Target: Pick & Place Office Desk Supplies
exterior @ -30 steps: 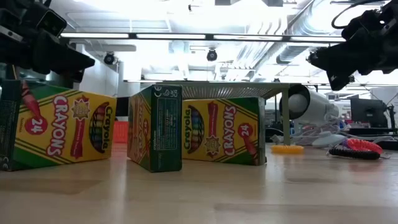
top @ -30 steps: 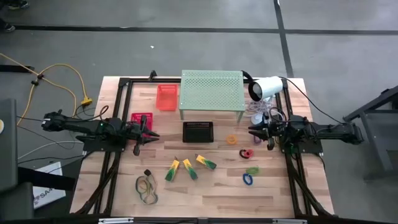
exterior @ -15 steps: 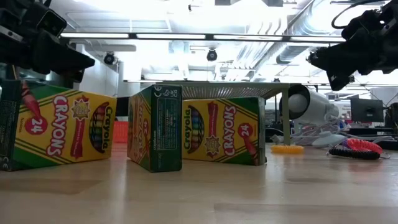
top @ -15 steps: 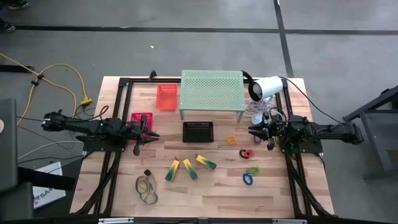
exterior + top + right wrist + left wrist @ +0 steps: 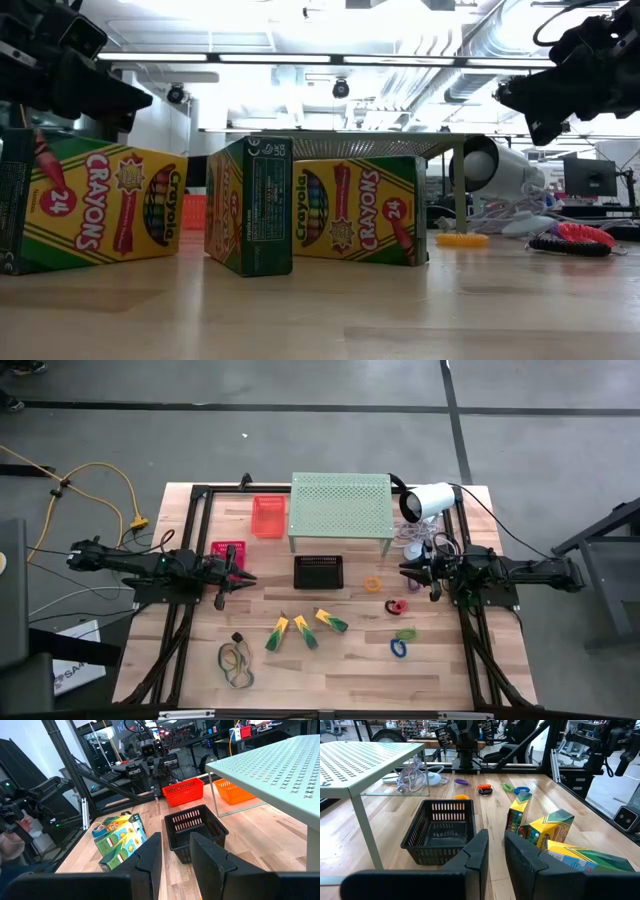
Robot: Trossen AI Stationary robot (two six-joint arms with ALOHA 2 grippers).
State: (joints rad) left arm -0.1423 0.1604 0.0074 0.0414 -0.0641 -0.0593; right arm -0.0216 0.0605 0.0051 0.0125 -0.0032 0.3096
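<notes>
The table [image 5: 330, 670] is pale wood in jointed planks, smooth with a soft sheen. At upper centre of the high view, the pale-green shelf [image 5: 340, 505] looks like painted perforated metal, matt. The black basket [image 5: 440, 827] and red basket [image 5: 184, 791] are slatted plastic. The crayon boxes [image 5: 100, 205] are printed cardboard, slightly glossy. The arm frames [image 5: 195, 530] are matt black metal.
</notes>
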